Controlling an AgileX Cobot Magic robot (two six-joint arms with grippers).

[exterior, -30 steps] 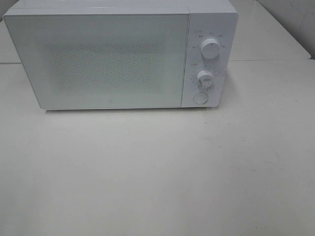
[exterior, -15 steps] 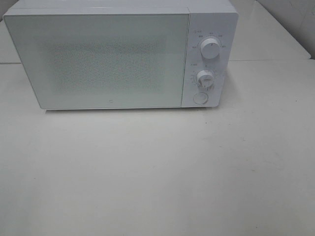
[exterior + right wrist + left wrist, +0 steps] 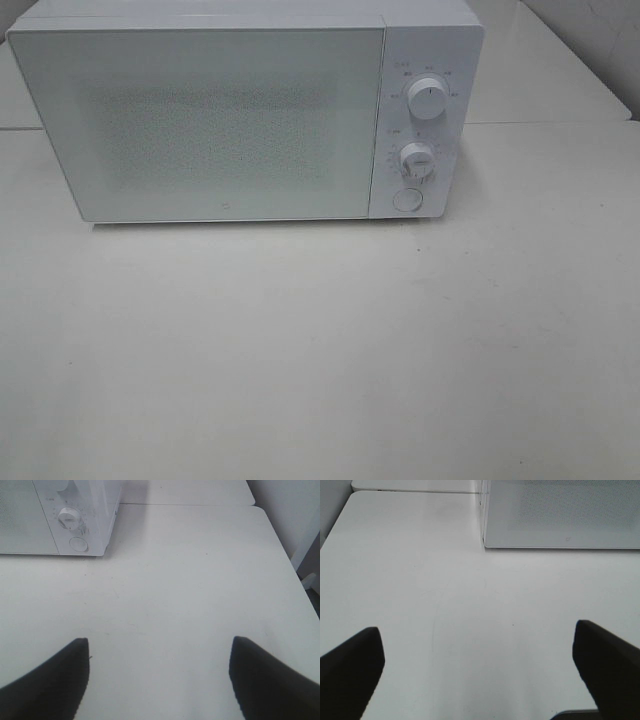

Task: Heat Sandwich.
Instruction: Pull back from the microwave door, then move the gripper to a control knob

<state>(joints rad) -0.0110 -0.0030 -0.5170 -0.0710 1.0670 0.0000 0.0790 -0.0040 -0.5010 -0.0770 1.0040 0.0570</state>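
The sandwich is out of view in every frame. A white microwave [image 3: 240, 110] stands at the back of the table with its door shut; its corner shows in the left wrist view [image 3: 560, 515] and its knob panel in the right wrist view [image 3: 75, 520]. Neither arm appears in the exterior high view. My left gripper [image 3: 477, 670] hovers over bare table in front of the microwave, open with nothing between its dark fingers [image 3: 350, 670]. My right gripper [image 3: 160, 675] is open too, empty, over the table to the right of the microwave.
The microwave panel carries two knobs [image 3: 428, 98] [image 3: 417, 160] and a round button [image 3: 406, 200]. The white table [image 3: 320, 350] stretches in front. Its right edge [image 3: 290, 565] and left edge [image 3: 335, 525] show in the wrist views.
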